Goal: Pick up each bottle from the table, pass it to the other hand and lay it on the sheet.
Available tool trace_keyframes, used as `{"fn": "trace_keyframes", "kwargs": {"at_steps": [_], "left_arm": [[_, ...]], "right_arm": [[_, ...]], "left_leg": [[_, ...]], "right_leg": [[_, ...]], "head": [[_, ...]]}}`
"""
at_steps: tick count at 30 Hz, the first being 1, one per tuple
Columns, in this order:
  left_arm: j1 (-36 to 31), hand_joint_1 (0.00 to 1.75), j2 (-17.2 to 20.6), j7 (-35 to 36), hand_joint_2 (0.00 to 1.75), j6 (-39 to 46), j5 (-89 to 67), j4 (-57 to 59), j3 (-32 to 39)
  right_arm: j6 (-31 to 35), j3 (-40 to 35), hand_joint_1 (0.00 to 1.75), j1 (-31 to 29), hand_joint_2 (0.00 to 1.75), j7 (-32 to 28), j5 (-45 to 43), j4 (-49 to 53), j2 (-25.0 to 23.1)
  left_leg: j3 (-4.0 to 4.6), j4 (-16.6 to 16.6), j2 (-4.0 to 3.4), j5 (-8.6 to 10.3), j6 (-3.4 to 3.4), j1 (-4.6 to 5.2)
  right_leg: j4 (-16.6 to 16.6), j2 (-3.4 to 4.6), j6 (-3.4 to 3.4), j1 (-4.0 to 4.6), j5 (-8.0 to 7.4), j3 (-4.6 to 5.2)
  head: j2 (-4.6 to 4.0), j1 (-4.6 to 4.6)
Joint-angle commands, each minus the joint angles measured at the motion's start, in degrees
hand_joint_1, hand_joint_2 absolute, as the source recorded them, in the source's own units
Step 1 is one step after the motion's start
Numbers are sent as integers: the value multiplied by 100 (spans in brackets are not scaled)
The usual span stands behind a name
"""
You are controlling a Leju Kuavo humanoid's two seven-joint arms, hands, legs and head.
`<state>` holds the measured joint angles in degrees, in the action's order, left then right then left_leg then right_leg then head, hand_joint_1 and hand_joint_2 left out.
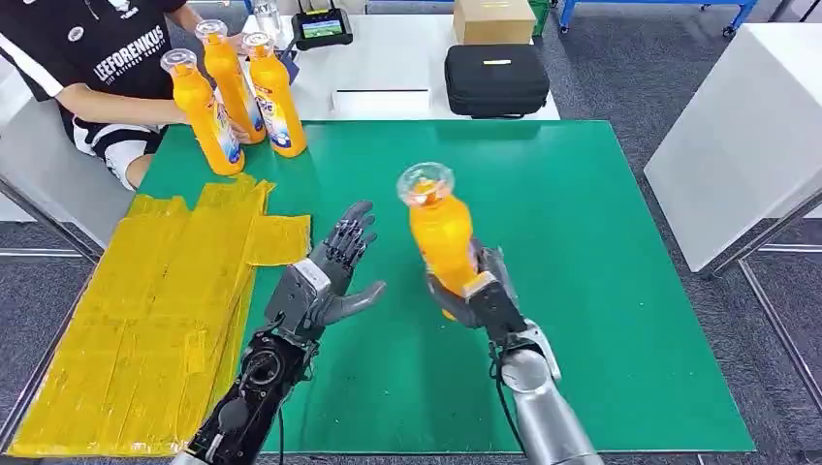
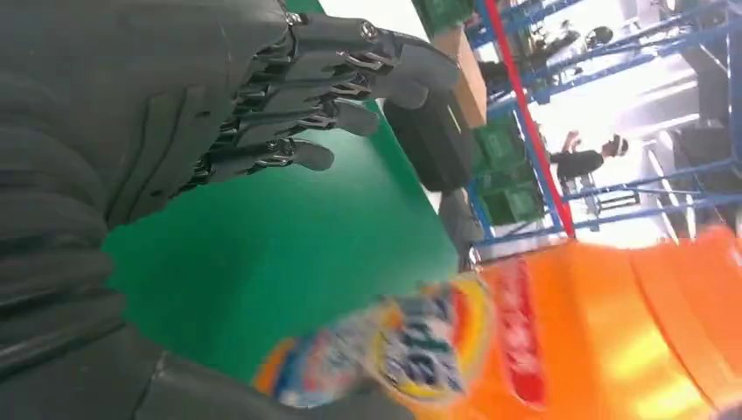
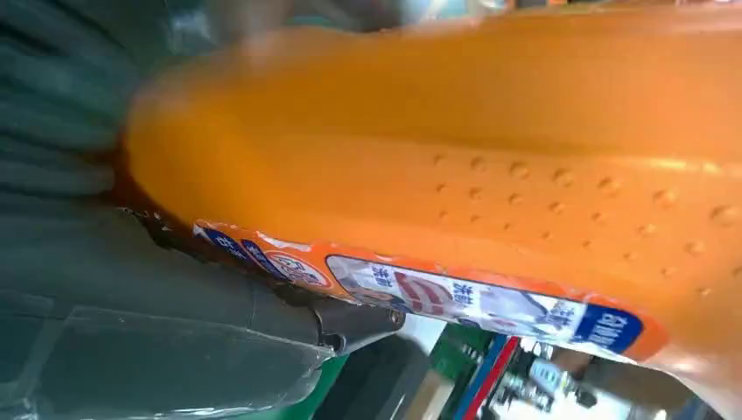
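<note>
- Above the green mat (image 1: pixel 601 291) on the table, mid-centre: the right hand (image 1: pixel 480 291) grips the orange bottle (image 1: pixel 441 228) around its lower body, fingers wrapped, base sticking out below the hand.
- Left hand (image 1: pixel 339 276) holds nothing: fingers apart, palm turned toward the bottle, just beside it but not touching. Left wrist view confirms spread fingers (image 2: pixel 324 114) over the mat, with the bottle body at the frame edge.
- Bottle axis: near upright, long axis vertical with a slight tilt; clear cap (image 1: pixel 425 182) points up and a bit away from the robot.
- Handling, my read: looks full of liquid, so moderately heavy and bottom-loaded. Rigid plastic, glossy, likely slick. Label band (image 3: pixel 455 293) is smooth film, poor friction.
- Right wrist view shows a dimpled patch (image 3: pixel 560 197) on the body; textured zone looks like the better bite.
- Where to grab for the pass: upper body or shoulder under the cap, above the right hand's grip. That is the only free stretch. Wrap around, not a fingertip pinch.
- Risk: slip or swing if the right hand lets go before the left has a full wrap.
- Yellow sheet (image 1: pixel 145 339) lies on the robot's left side of the table; bottle needs to go from vertical to lying flat there.
- Three more bottles (image 1: pixel 233 92) stand at the far left corner, next to a seated person (image 1: pixel 107 58).
</note>
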<state>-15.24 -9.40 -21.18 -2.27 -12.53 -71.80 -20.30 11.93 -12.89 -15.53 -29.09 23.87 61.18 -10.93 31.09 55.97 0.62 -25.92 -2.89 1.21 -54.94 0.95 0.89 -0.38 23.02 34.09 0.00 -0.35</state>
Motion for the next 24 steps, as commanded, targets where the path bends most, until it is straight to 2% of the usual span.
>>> {"fn": "trace_keyframes", "kwargs": {"at_steps": [1,14,16,24], "left_arm": [[-149,0,62,107,175,-38,88,50,-150],[-136,0,55,113,175,30,232,258,-19],[-136,0,55,113,175,30,232,258,-19],[-188,0,44,70,175,108,340,376,59]], "right_arm": [[-5,-700,175,-533,175,128,190,-1050,-114],[70,-1668,175,-767,175,143,472,-2381,-373],[70,-1668,175,-767,175,143,472,-2381,-373],[63,-1806,175,-764,175,102,449,-2546,-448]], "left_leg": [[-10,1,-11,-6,15,-6],[-34,1,-16,-18,33,-15],[-13,-5,-9,-6,16,-4],[-16,0,-6,-10,20,-10]], "right_leg": [[4,3,0,5,1,-11],[8,1,-3,14,11,-35],[6,1,-1,4,3,-12],[7,-4,-1,9,7,-18]], "head": [[0,0],[0,0],[0,0],[0,0]]}}
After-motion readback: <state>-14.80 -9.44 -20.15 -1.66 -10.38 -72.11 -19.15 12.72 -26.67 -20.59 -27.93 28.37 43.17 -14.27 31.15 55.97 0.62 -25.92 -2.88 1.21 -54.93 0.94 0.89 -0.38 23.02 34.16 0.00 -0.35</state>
